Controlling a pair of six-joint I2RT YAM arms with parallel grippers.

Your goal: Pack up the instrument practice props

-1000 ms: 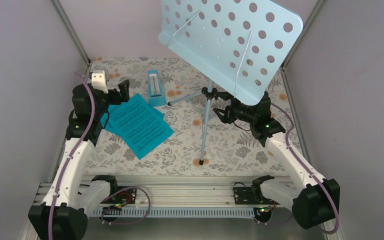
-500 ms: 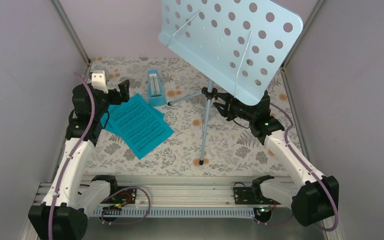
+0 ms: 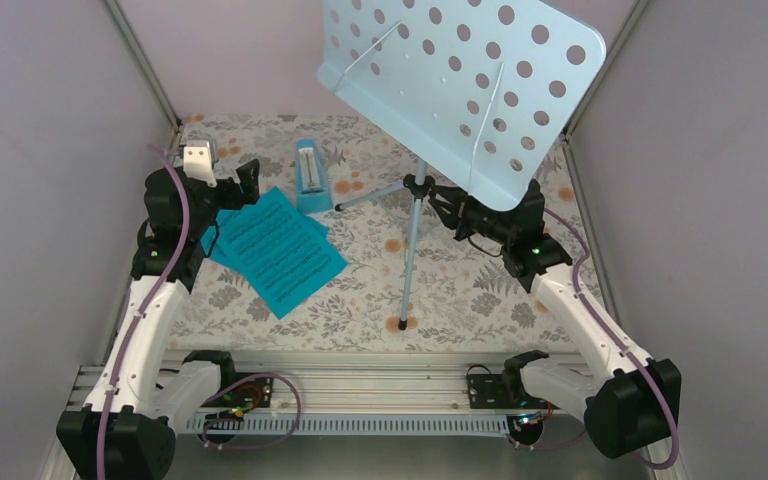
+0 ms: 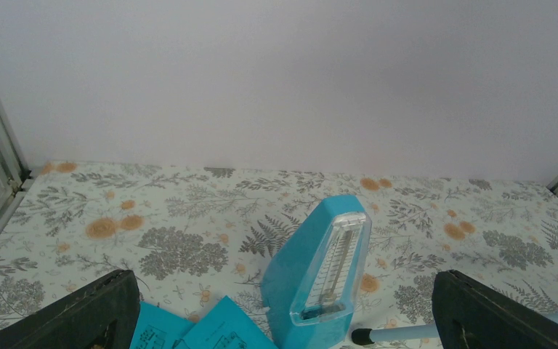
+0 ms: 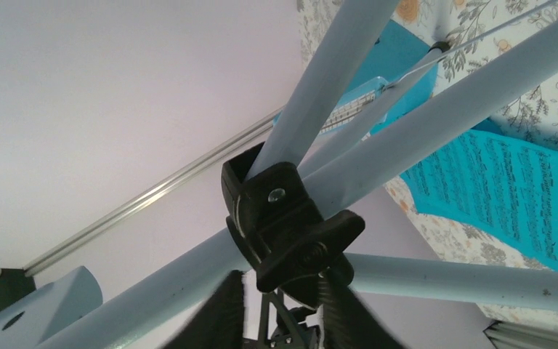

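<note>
The light blue music stand [image 3: 460, 80] stands upright on its tripod at mid-table, perforated desk high up. My right gripper [image 3: 445, 212] reaches in at the tripod hub. In the right wrist view its fingers [image 5: 221, 309] are blurred and stand close on either side of the black clamp knob [image 5: 305, 243], with a thin gap at the left finger. Teal sheet-music pages [image 3: 275, 248] lie flat on the left. The small blue metronome [image 3: 310, 178] stands behind them. My left gripper [image 3: 245, 180] hovers wide open over the pages' far corner, facing the metronome [image 4: 323, 273], holding nothing.
Lilac walls with metal corner posts [image 3: 140, 60] close in the floral tablecloth [image 3: 480, 290] on three sides. One tripod leg ends in a black foot [image 3: 403, 324] near the front; another leg tip [image 4: 363, 336] lies beside the metronome. The arm-base rail [image 3: 360, 395] runs along the near edge.
The right gripper has stayed at the stand's hub and narrowed its jaws around the knob. The left arm, pages, metronome and stand have not moved.
</note>
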